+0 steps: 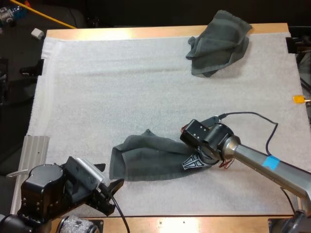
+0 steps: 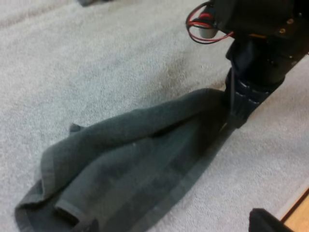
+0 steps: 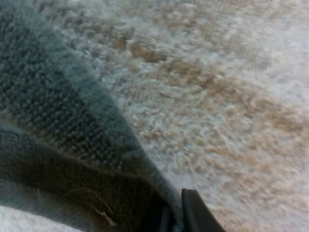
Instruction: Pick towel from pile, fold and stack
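Across the wooden table (image 1: pixel 146 33) a white mat (image 1: pixel 121 97) is spread. One towel (image 1: pixel 150 158) is laid near the front edge. Its right end is pinched by the right gripper (image 1: pixel 197 162), which is closed on the cloth and pressed low, probably so the cloth can be drawn flat. The left gripper (image 1: pixel 111 190) is held open just beside the left end, placed for taking a corner. A crumpled towel (image 1: pixel 218 43) is left at the far right.

Crumpled towel (image 1: pixel 218 43) behind nearer towel (image 1: pixel 146 158)
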